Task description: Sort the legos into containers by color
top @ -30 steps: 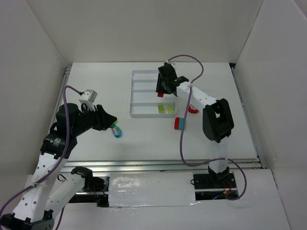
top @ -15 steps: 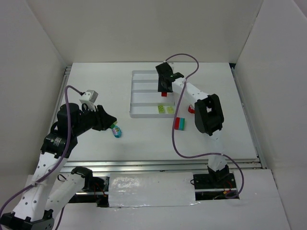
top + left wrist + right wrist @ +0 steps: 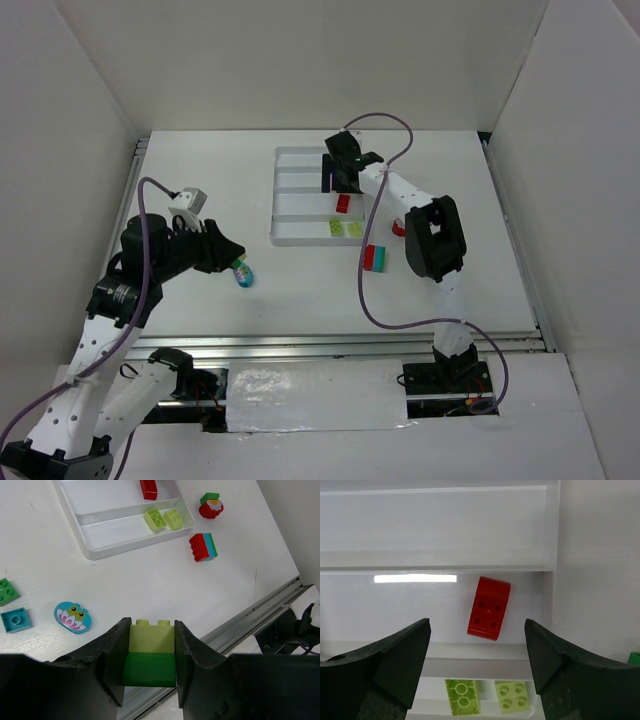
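red plastic catches our eye first: a single red brick [image 3: 489,608] lies flat and a little askew at the right end of the white tray's [image 3: 275,215] second compartment from the near side. the right arm stretches forward and to the left from its base. its elbow is raised over the tabletop [image 3: 200,180] and its wrist is bent so that its camera looks down at a slant on the tray. the right fingers [image 3: 340,178] stand wide apart above that compartment. in the wrist view we see the red brick in the gap between them, lower down and touching neither. in the nearest compartment, just beside it, two pale yellow-green bricks [image 3: 511,695] sit side by side.

the left arm is folded, with its elbow drawn back toward the near left edge. its wrist is held above the left half of the tabletop, aimed toward the tray. the left fingers [image 3: 232,257] are clamped on a yellow-green and dark green stack [image 3: 150,652], and the pale brick's studs show at the fingertips. below them on the tabletop we see a teal oval piece [image 3: 73,617], a teal square brick [image 3: 15,619] and a green plate [image 3: 7,591] near one another, apart from the tray. off the tray's near right corner rest a red and teal stack [image 3: 202,546] and a red flower piece [image 3: 211,506].
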